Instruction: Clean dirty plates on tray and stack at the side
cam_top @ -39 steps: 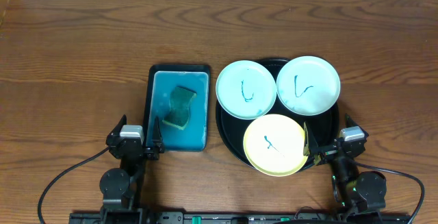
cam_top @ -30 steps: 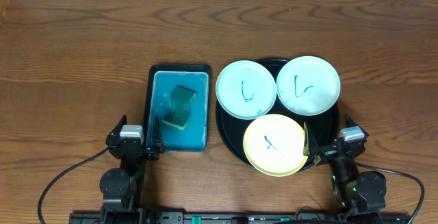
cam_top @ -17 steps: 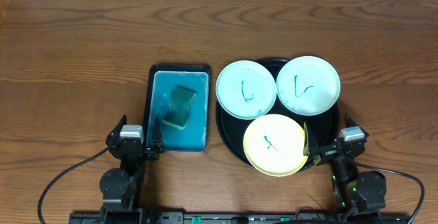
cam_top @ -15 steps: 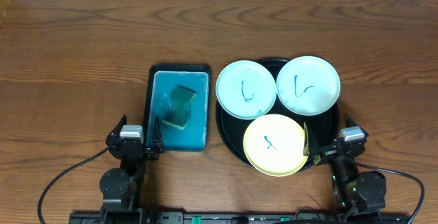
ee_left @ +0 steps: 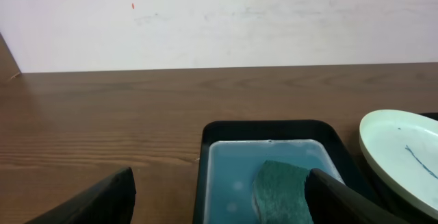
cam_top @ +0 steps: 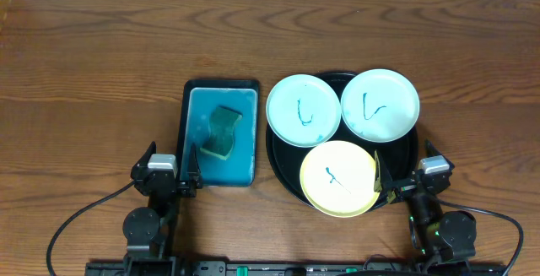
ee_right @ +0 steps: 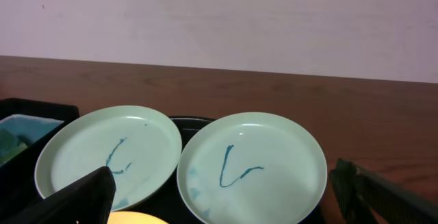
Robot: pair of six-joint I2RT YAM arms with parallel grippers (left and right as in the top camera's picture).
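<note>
Three plates lie on the round black tray [cam_top: 276,151]. Thin teal scribbles mark all of them: the left mint one [cam_top: 303,110], the right mint one [cam_top: 380,105] and the yellow one [cam_top: 338,178] nearest me. My right gripper [cam_top: 405,151] is open at the tray's near right edge, beside the yellow plate and holding nothing. In the right wrist view both mint plates [ee_right: 102,155] [ee_right: 253,166] lie ahead of the open right gripper [ee_right: 222,183]. My left gripper [cam_top: 173,148] is open and empty at the near left corner of the rectangular tray.
A rectangular black tray [cam_top: 220,132] with blue liquid holds a green sponge [cam_top: 222,132], left of the round tray. The left wrist view shows the sponge [ee_left: 280,190] just ahead of the open left gripper [ee_left: 220,183]. Bare wooden table [cam_top: 101,73] surrounds both trays.
</note>
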